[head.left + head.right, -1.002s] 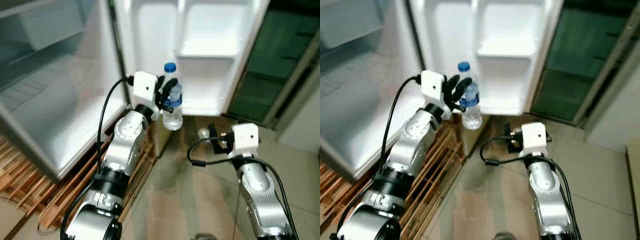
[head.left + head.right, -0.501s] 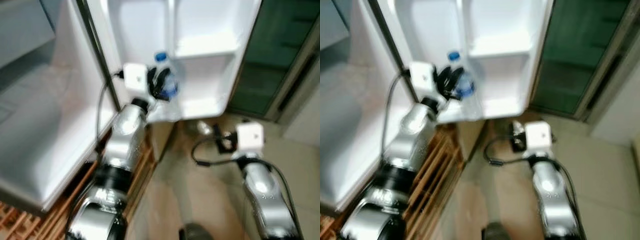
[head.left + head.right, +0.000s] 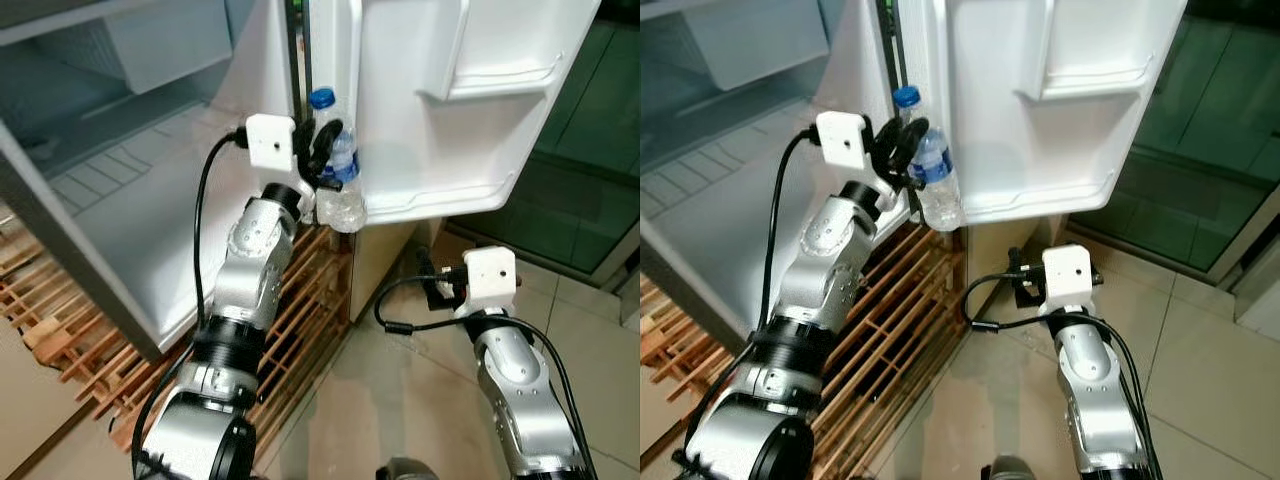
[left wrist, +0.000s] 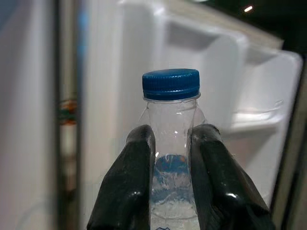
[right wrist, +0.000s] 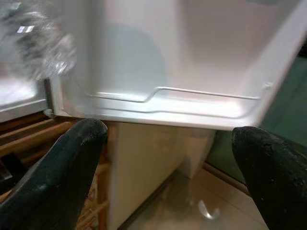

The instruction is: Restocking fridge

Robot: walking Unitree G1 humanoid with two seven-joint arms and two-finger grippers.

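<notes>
My left gripper (image 3: 328,160) is shut on a clear water bottle (image 3: 338,180) with a blue cap (image 4: 171,84) and blue label, held upright by its neck. The bottle hangs in front of the hinge edge of the open white fridge door (image 3: 440,110), beside the door's lower shelf (image 3: 445,200). In the left wrist view both black fingers (image 4: 129,182) clamp the bottle (image 4: 173,167) below the cap. My right gripper (image 3: 432,290) sits low, under the door's bottom shelf (image 5: 168,103), open with nothing between its fingers (image 5: 62,167).
The fridge's interior (image 3: 130,190) with its white floor and a drawer lies to the left. A wooden slatted pallet (image 3: 300,320) lies under the fridge. Beige tiled floor (image 3: 400,400) spreads below; green glass panels (image 3: 570,180) stand at the right.
The camera has shifted, so the fridge door sits further right and higher in the picture. The bottle stays in my left gripper, now by the door's hinge edge. The right arm holds its pose.
</notes>
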